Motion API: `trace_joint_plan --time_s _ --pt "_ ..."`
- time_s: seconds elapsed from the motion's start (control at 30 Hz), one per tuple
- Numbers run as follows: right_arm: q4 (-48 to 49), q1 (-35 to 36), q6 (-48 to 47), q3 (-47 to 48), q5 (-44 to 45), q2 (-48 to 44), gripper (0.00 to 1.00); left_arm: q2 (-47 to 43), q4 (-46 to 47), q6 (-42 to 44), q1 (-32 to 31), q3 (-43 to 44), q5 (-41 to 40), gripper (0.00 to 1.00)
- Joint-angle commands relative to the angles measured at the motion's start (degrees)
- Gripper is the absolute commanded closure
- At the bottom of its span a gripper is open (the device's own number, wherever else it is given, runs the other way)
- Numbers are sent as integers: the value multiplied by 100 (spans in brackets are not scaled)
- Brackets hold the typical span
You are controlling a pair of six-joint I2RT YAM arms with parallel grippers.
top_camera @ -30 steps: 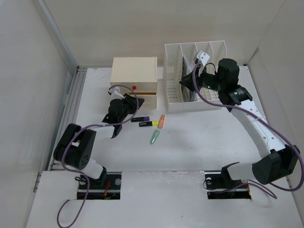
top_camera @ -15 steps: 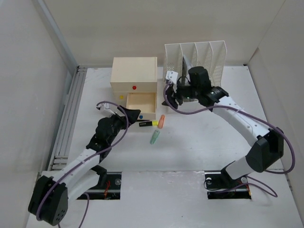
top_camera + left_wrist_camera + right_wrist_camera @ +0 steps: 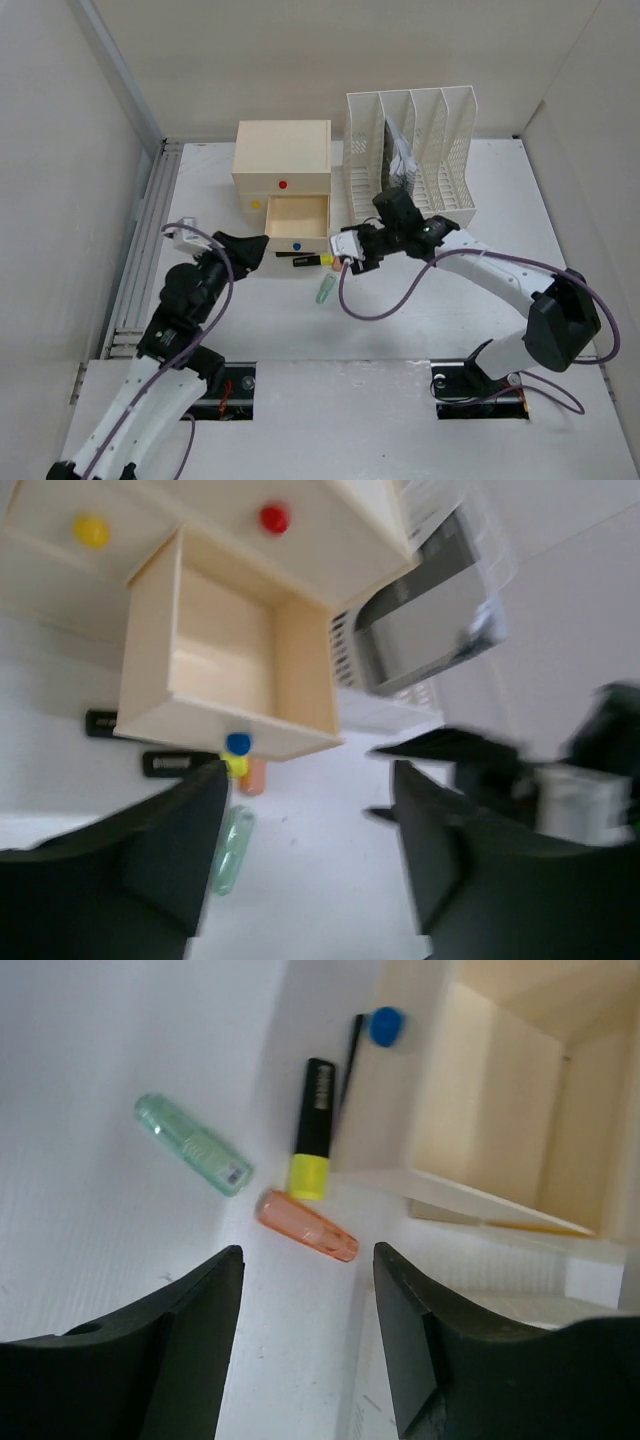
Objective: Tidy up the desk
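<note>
On the white desk (image 3: 420, 310), a cream drawer box (image 3: 282, 160) has its lower drawer (image 3: 297, 220) pulled open and empty. In front of it lie a yellow-and-black highlighter (image 3: 312, 260), an orange marker (image 3: 306, 1225) and a green marker (image 3: 324, 290). My right gripper (image 3: 352, 262) is open and still well above the orange marker, which sits between its fingers in the right wrist view (image 3: 305, 1340). My left gripper (image 3: 258, 250) is open and empty, left of the drawer front; its wrist view (image 3: 310, 860) looks at the drawer (image 3: 225, 670) and the markers.
A white slotted file rack (image 3: 410, 150) holding papers stands right of the drawer box. A black-and-purple highlighter lies partly under the drawer front by its blue knob (image 3: 386, 1026). Pale walls enclose the desk; two dark cut-outs (image 3: 215, 390) hold the arm bases.
The drawer has been pulled open. My left arm drew back toward the near left. My right gripper swung from the file rack down toward the markers.
</note>
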Motion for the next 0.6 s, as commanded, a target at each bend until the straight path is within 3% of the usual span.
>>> trace_joint_plan --time_s 0.0,0.1,0.2,0.23,0.27,0.33,0.37,0.57 --pt "7 522 -1538 -316 489 49 41 -741 -1031 615 -37 1231 -576 45" --pt "-62 891 -1925 -264 884 461 41 -796 -1821 1204 -37 2277 -1227 73" --pt "-124 1156 -2066 8 1218 900 41 -796 -2105 2224 -37 2578 -1674 72" --pt "-124 1305 -2066 105 1298 1015 41 -744 -2106 2461 -37 2578 -1737 54" --pt "-237 1358 -2066 332 1351 1129 41 -744 -2106 2855 -37 2430 -1738 44" --pt "-405 1490 -2128 596 1430 1498 41 -883 -1957 2929 -37 2017 -1790 30" --pt "-623 1491 -2180 720 1483 1621 41 -971 -1869 2929 -37 1894 -1686 18" --pt "-836 1605 -2444 1178 1782 2351 41 -1621 -1622 3087 -37 1665 -1667 4"
